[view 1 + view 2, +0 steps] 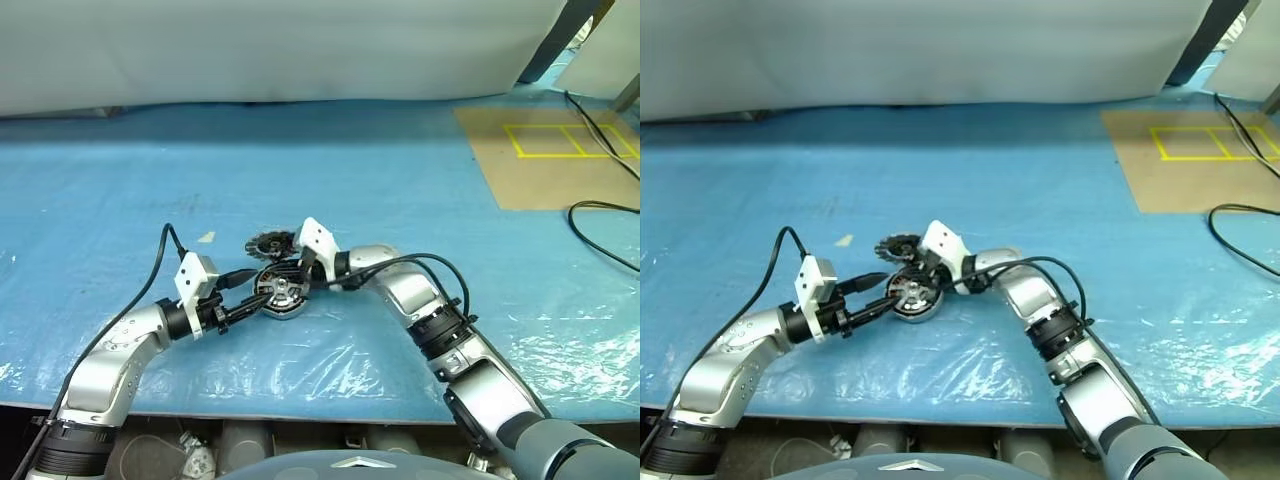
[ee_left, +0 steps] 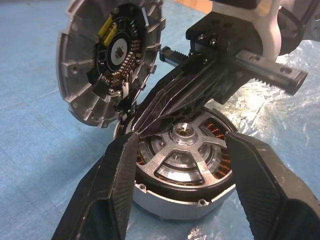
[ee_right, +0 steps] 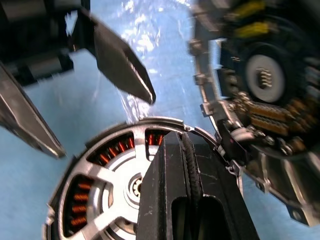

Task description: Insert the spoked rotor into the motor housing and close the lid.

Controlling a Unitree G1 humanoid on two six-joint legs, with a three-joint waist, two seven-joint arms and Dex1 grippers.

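Inside the housing (image 2: 182, 167) I see the rotor (image 2: 186, 152) already seated, so insertion looks done. The lid (image 2: 107, 62) stands on edge just behind the housing, not yet closed. My left gripper (image 2: 182, 165) straddles the housing, fingers apart; my right gripper (image 2: 150, 117), pressed together, rests on its rim beside the lid.

Lab — blue plastic-sheeted bench (image 1: 420, 190), taped board (image 1: 560, 160).
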